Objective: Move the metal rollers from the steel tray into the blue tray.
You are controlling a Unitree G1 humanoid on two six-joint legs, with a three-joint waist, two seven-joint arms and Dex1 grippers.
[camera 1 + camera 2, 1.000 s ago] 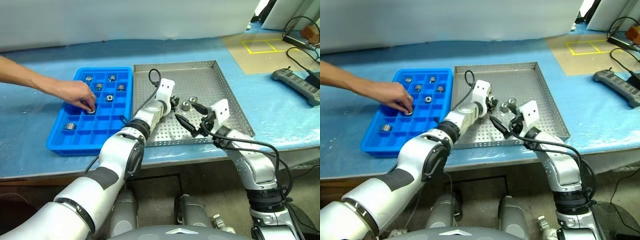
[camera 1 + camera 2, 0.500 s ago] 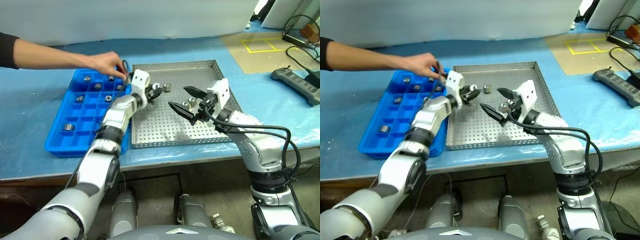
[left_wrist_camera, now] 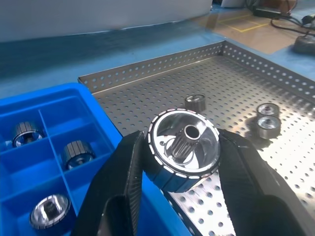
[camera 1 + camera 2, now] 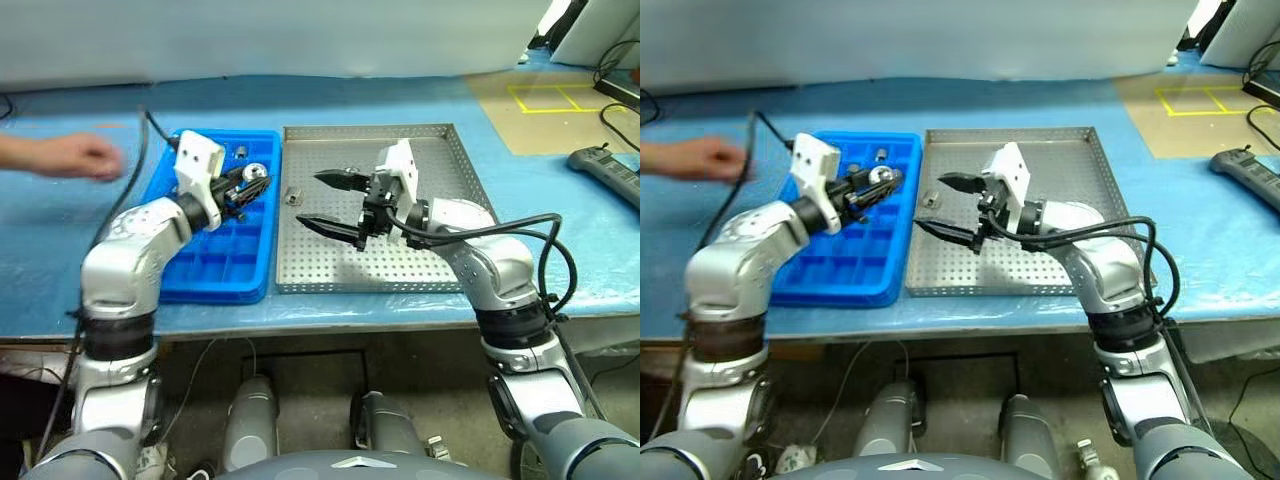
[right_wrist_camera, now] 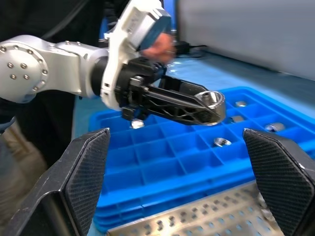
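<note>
Over the blue tray, the left gripper holds one metal roller pinched flank-to-flank between its jaws — level, so it can drop flat into a compartment; several rollers sit there already; others lie in the steel tray; the right gripper hovers above that tray, jaws spread wide and empty — ready, I judge, for its own pick; a person's hand moves at the far left.

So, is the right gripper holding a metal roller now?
No. The right gripper stands wide open and empty above the steel tray; the left gripper holds a metal roller.
</note>
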